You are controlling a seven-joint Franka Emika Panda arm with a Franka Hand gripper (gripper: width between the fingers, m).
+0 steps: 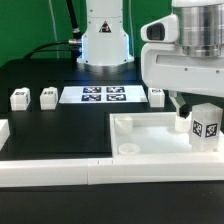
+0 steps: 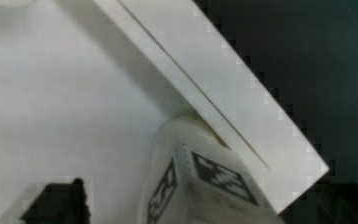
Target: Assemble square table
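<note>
— What surface, what room?
— A black counter [image 1: 60, 125], with a green backdrop behind.
— Counts?
— One white plastic square tray-like top [image 1: 150, 140] and four short white tagged block legs [image 1: 47, 96]. Three flank the marker board [image 1: 103, 95]. The fourth leg [image 1: 207, 125] is at the top, by the end effector [image 1: 192, 120]. It is not clamped.

From its base at the tabletop's far edge, the arm [image 1: 105, 35] reaches toward the exterior view's right edge, wrist upright, tool [image 1: 190, 120] pointing straight down and low, with one dark finger [image 2: 60, 205] visible and the jaws open.
</note>
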